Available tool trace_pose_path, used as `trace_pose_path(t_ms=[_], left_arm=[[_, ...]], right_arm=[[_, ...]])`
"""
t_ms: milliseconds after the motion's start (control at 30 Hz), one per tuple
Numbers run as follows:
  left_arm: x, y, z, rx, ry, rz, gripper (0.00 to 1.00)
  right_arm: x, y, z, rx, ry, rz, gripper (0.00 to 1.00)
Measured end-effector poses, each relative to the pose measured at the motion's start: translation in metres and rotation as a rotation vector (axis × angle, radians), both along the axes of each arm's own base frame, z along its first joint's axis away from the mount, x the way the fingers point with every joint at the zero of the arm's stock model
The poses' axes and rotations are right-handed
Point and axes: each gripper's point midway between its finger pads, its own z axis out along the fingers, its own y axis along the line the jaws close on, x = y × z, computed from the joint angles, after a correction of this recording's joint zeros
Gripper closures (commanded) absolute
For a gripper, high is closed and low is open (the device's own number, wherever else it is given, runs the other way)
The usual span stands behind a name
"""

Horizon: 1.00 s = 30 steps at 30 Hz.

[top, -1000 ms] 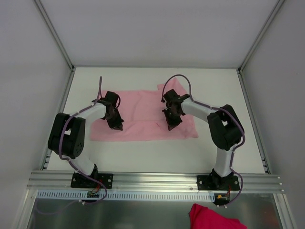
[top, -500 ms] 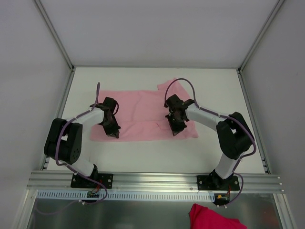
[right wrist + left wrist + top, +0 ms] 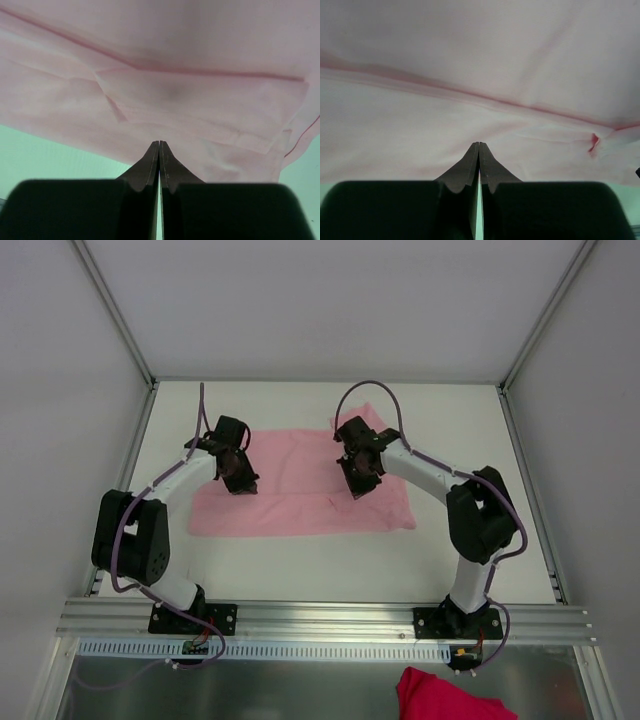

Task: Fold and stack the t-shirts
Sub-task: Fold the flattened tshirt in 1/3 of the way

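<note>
Pink, thin and plain, the t-shirt [image 3: 300, 495] lies as a wide band across the middle of the white table [image 3: 300, 570] in the top view, with one corner poking out at its upper right. The left gripper [image 3: 241, 482] stands over the band's left part and the right gripper [image 3: 357, 487] over its right part. In each wrist view the dark jaws are pressed together tip to tip against creased cloth; whether fabric is pinched between them cannot be told. A magenta cloth [image 3: 450, 697] sits at the bottom edge, right of centre.

On the table [image 3: 300, 405], the t-shirt [image 3: 300, 480] lies under the left tool [image 3: 243, 485] and right tool [image 3: 358, 490].
</note>
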Motion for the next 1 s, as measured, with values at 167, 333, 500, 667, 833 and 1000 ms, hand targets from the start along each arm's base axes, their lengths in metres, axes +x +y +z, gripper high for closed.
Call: trace_pose_path(t_ms=[167,333,500,667,833,1000], left_arm=[[0.016,-0.004,-0.006,0.002,-0.005,0.0,1.0],[0.014,-0.003,-0.028,0.017,0.05,0.0,1.0],[0.013,-0.003,-0.038,0.023,0.066,-0.001,1.0],[0.013,-0.003,-0.042,0.022,0.067,-0.001,1.0],[0.002,0.0,-0.05,0.031,0.099,-0.001,1.0],[-0.004,0.002,-0.054,0.035,0.116,-0.001,1.0]], right_arm=[[0.025,0.016,0.004,0.011,-0.037,0.008,0.99],[0.027,0.016,-0.021,-0.02,0.006,0.008,0.99],[0.029,0.016,-0.042,-0.026,0.045,0.0,0.99],[0.028,0.017,-0.044,-0.01,0.035,-0.002,0.99],[0.028,0.017,-0.043,0.004,0.018,-0.005,0.99],[0.026,0.016,-0.043,0.014,0.006,-0.009,0.99]])
